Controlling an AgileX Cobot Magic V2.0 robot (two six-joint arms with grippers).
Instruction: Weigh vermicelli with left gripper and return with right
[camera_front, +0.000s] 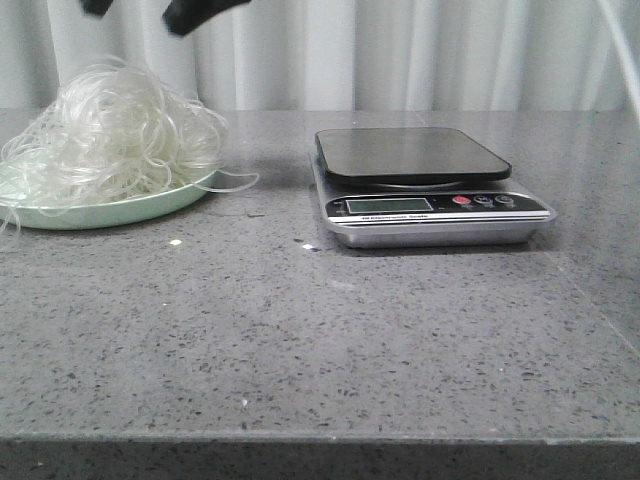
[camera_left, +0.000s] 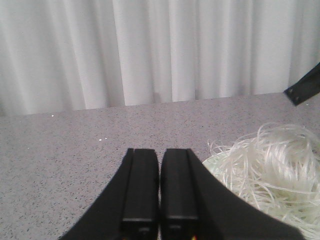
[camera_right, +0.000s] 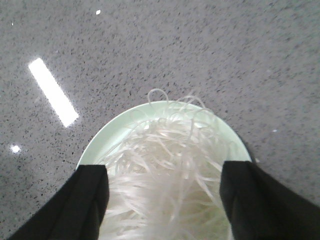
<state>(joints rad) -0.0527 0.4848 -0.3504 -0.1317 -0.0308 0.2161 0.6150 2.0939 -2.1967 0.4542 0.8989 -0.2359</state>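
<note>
On your far left, the vermicelli (camera_front: 110, 135) sits heaped in a pale green plate (camera_front: 120, 212) on the grey speckled worktop (camera_front: 300, 330), with loose strands trailing over the plate's rim toward the middle. You can see it fill the plate (camera_right: 107, 137) in the right wrist view, where the vermicelli (camera_right: 165, 170) lies directly below the right gripper (camera_right: 164, 200); its two black fingers (camera_right: 87, 200) stand wide apart, released, one on each side of the noodle heap and holding nothing. In the left wrist view the left gripper (camera_left: 159, 190) is clenched, its fingers (camera_left: 140, 185) pressed flat together with nothing between them, and the vermicelli (camera_left: 270, 165) lies just beside it on the plate. From the front you catch only black gripper parts at the top edge above the plate, and you cannot tell which arm they belong to.

Moving right past a few small crumbs (camera_front: 176, 242) on the bare surface, you come to the kitchen scale (camera_front: 430, 195), well apart from the plate. Its dark platform (camera_front: 410, 155) carries nothing, and a display (camera_front: 388, 205) and small buttons (camera_front: 482, 201) face you
</note>
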